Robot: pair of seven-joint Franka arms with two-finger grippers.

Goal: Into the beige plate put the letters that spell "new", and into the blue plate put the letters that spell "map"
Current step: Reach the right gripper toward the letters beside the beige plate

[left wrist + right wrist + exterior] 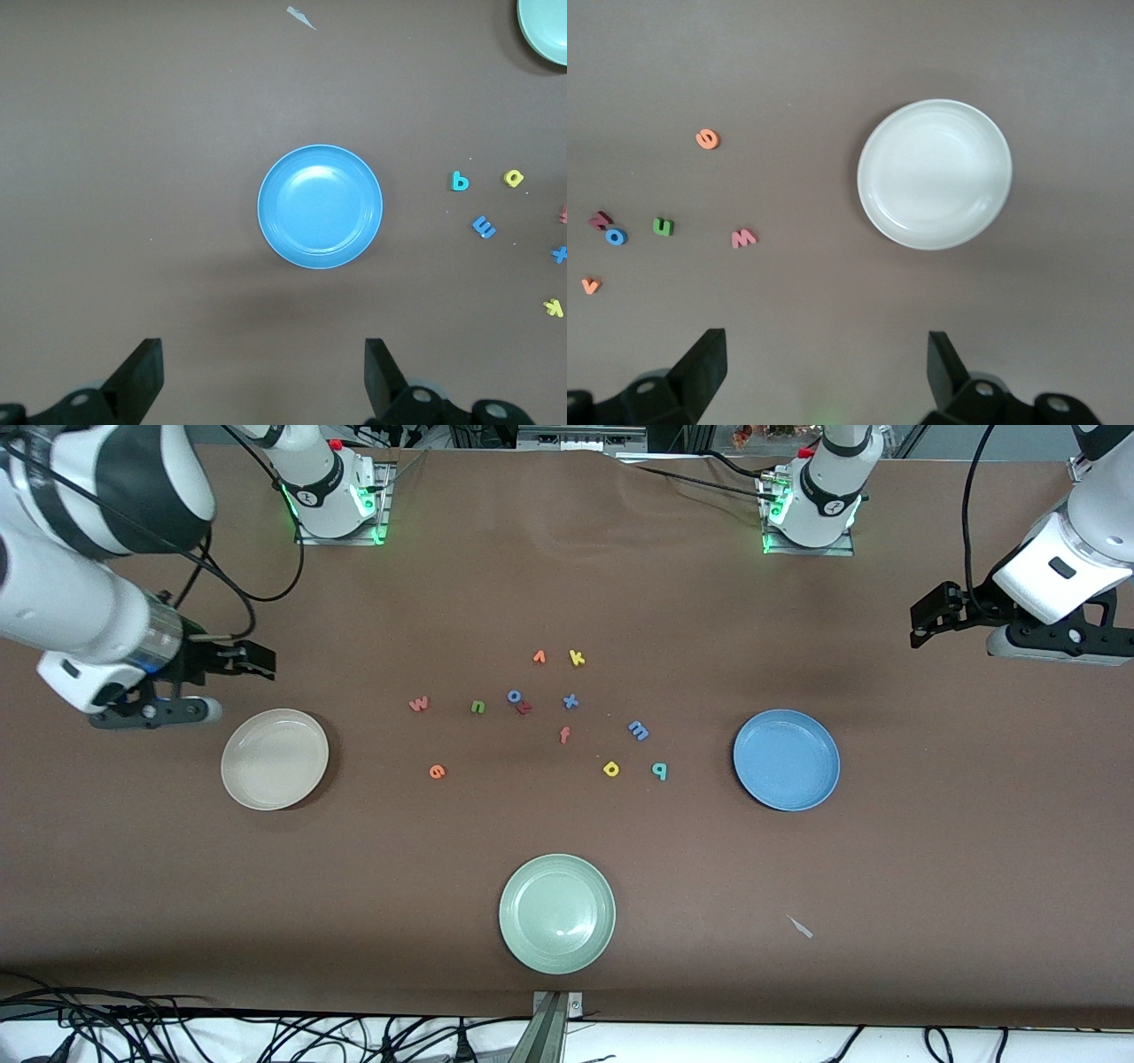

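Front view first: nothing is getting sorted yet; the beige plate (275, 759) is sitting bare toward the right arm's end of the counter (567, 921) and the blue plate (786, 759) is sitting bare toward the left arm's end; all six wanted letters are lying loose between them, namely the pinkish "w" (419, 704), green "n" (477, 707), orange "e" (437, 771), light blue "m" (638, 731), yellow "a" (611, 769) and teal "p" (659, 771); the right end effector (252, 657) is hanging near the beige plate, and the left end effector (930, 615) is hanging out past the blue plate, both carrying nothing.

Left wrist view: the left end effector (263, 376) is standing wide with the blue plate (320, 206) on the table well below its fingers and empty; "m" (484, 227), "a" (514, 178) and "p" (459, 181) are waiting beside it.

Right wrist view: the right end effector (827, 372) is also spread wide, holding nothing; the beige plate (935, 173) is empty, with "w" (743, 238), "n" (663, 227) and "e" (707, 139) lying off to one side; so I'm guessing all six placements are still to do.
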